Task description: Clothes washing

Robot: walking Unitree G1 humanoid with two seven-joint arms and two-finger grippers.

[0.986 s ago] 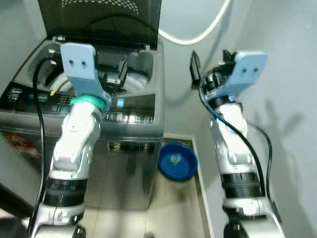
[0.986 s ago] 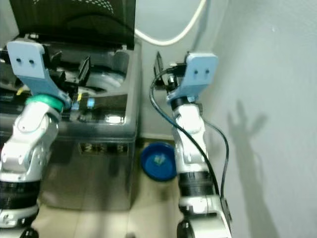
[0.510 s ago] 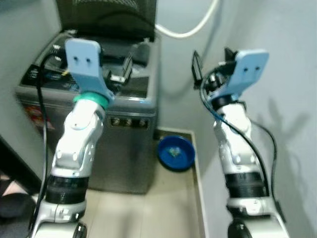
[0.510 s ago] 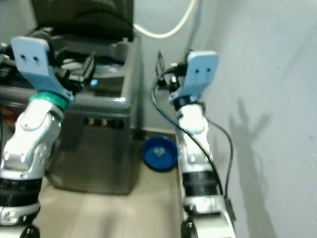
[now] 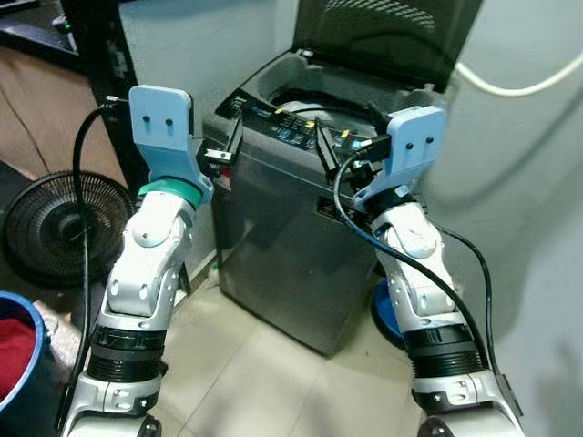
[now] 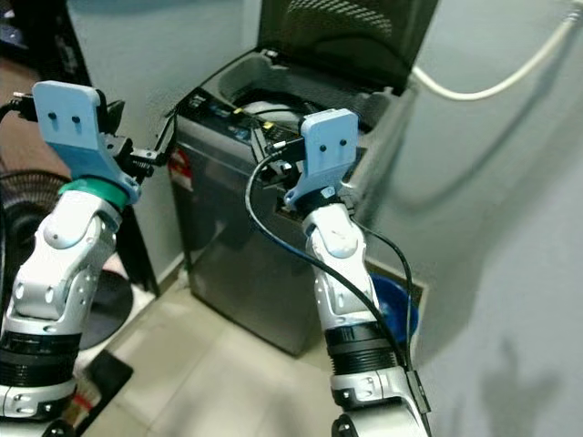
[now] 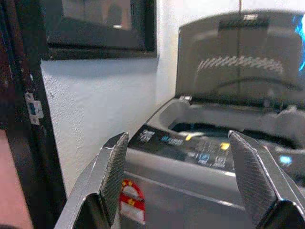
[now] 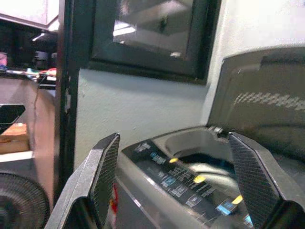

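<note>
Washer [image 5: 301, 237] lid up, drum contents hidden. Blue bin [image 5: 16, 364] holds something red, perhaps clothes. Left gripper [image 7: 183, 176] and right gripper [image 8: 178, 176] spread, empty.

The tiled floor [image 5: 246, 373] carried everything before me. The grey top-loading washing machine [image 5: 291, 246] stood on it in the corner, its lid [image 5: 392, 36] raised against the wall. A blue basin [image 5: 387, 314] sat on the floor just beside the machine, on my right, mostly hidden behind my arm. On my left, a black fan [image 5: 50, 228] stood on the floor near the machine's side. At the lower left edge, a blue bucket [image 5: 25, 382] with something red [image 5: 9, 350] in it rested on the floor, well apart from the machine.
</note>
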